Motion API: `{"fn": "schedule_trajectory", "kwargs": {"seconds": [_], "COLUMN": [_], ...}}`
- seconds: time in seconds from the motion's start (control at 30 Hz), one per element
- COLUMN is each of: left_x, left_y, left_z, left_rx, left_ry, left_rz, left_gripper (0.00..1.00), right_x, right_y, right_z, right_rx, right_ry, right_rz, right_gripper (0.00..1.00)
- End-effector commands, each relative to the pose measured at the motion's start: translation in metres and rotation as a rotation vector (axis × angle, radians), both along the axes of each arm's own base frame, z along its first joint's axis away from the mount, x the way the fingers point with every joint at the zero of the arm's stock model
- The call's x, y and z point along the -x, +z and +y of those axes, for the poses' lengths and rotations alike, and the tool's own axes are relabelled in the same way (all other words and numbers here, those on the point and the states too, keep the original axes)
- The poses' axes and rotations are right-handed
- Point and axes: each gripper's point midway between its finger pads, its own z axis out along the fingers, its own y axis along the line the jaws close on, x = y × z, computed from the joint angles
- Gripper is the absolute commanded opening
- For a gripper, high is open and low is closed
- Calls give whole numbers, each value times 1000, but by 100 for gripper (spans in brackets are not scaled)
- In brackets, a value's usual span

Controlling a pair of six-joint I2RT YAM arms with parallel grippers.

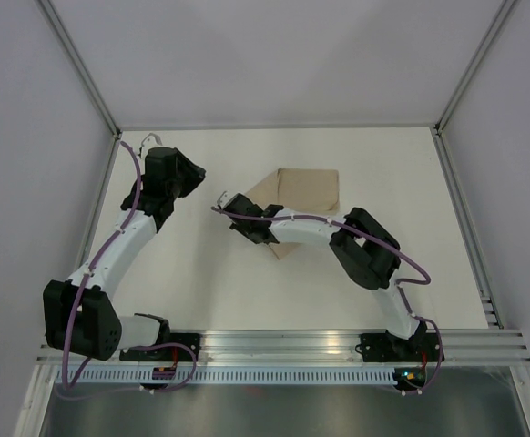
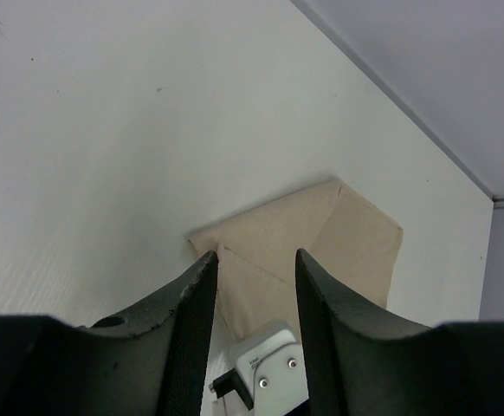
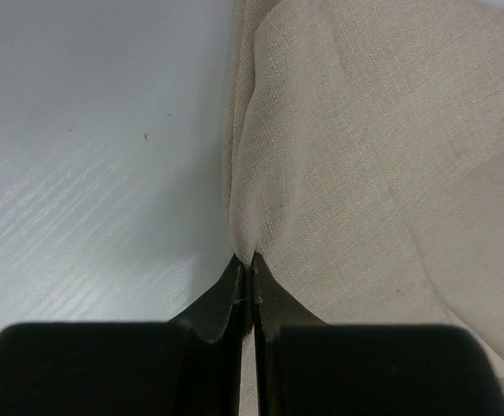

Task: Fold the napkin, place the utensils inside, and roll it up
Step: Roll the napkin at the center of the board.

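While its 2 fingers (image 3: 222, 308) press together, the right gripper (image 3: 244, 276) pinches a fold at the edge of the napkin (image 3: 382, 130), which lies partly folded on the table (image 1: 247, 291), at its far middle. The left gripper (image 2: 254, 260) hangs spread, holding nothing, apart from the napkin.

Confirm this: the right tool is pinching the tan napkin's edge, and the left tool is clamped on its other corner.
Wrong on the left tool: it is open, holding nothing, apart from the napkin, as the left wrist view shows. The right tool is pinching the napkin's edge.
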Motion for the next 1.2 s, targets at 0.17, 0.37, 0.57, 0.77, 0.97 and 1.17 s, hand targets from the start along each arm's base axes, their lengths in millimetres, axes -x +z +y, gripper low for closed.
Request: {"fn": "schedule_trajectory", "kwargs": {"seconds": [0.17, 0.37, 0.57, 0.77, 0.97, 1.17], "left_x": [4, 11, 17, 24, 31, 33], "left_y": [-17, -53, -85, -118, -146, -141], "left_z": [-4, -15, -45, -84, -117, -118], "left_rx": [11, 34, 42, 46, 74, 87], "left_ry": [-35, -84, -186, -280, -334, -326], "left_rz": [-2, 35, 19, 38, 76, 60], "left_gripper": [45, 45, 48, 54, 56, 59], "right_x": [40, 39, 39, 39, 33, 24], "right_y": [-27, -22, -17, -18, -20, -8], "right_z": [-9, -13, -14, -17, -25, -28], "right_rx": [-172, -299, -419, -497, -524, -503], "right_ry": [24, 5, -11, -21, -43, -34], "right_rz": [380, 516, 640, 730, 757, 677], "right_gripper": [5, 4, 2, 1, 1, 11]}}
